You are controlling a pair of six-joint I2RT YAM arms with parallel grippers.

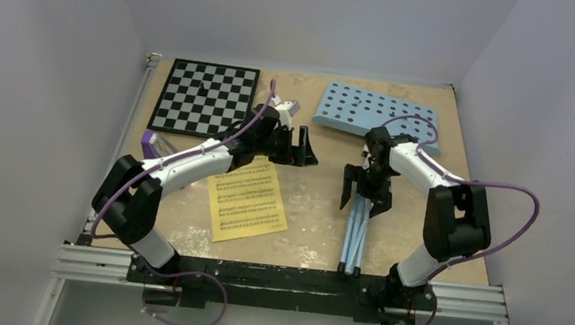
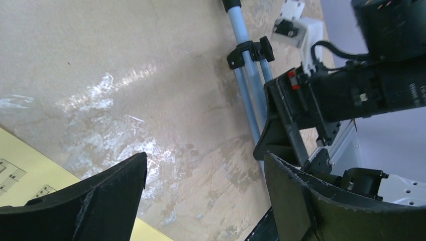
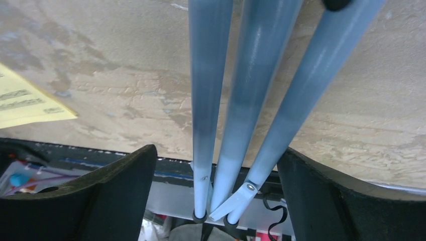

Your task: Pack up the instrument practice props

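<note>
The folded legs (image 3: 253, 75) of the music stand are straddled by the right gripper (image 3: 216, 150). Its jaws are spread wide, one black finger on either side of the bundle, and nothing is clamped yet. The step in hand is judged to be a grasp of these legs. To be done well, the jaws should be lowered until all three tubes are enclosed, then closed squarely across them. The tubes are round, smooth and glossy, so one is likely to be squeezed out by a shallow or skewed pinch. A hold nearer the black clamp collar (image 2: 249, 52), further up the bundle, is judged steadier than one at the feet. The tubes look like pale blue painted metal, capped in black at the ends, and are laid on a mottled tan table (image 1: 311, 213) with a scuffed sheen. Beyond the legs the hole-dotted tray (image 1: 377, 111) is seen lying flat; whether it is joined to them is hidden by the right arm (image 1: 426, 172). Just left of the legs a thin yellow sheet of printed music (image 1: 249, 200) lies flat. Further left a small purple metronome (image 1: 152, 145) is half hidden behind the left arm (image 1: 188, 165). The left gripper (image 1: 301, 148), left of the legs' far end, is likewise spread open and empty. A checkerboard (image 1: 205, 97) lies well beyond and left of the legs.
</note>
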